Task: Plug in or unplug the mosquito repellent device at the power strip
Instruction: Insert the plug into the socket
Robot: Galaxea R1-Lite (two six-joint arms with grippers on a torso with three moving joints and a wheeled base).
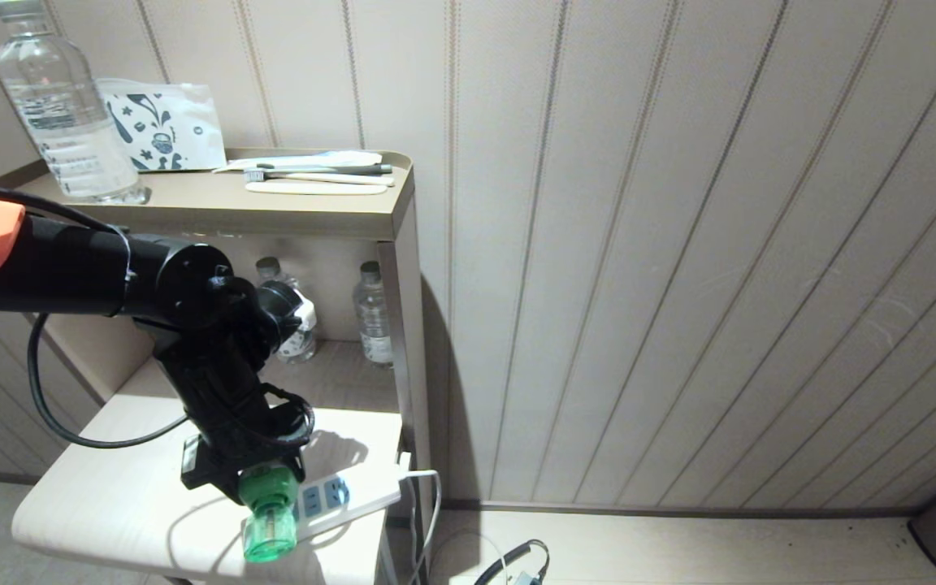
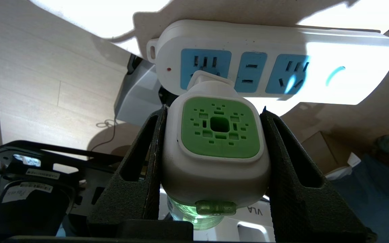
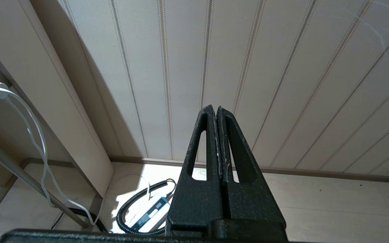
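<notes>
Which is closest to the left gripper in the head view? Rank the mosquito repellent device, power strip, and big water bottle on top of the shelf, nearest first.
1. mosquito repellent device: held in the left gripper.
2. power strip: right beside it on the low table.
3. big water bottle: up on the shelf top, farthest.

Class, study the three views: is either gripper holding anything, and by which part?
The left gripper holds the mosquito repellent device by the two sides of its white head, at the power strip. The right gripper is shut on nothing.
</notes>
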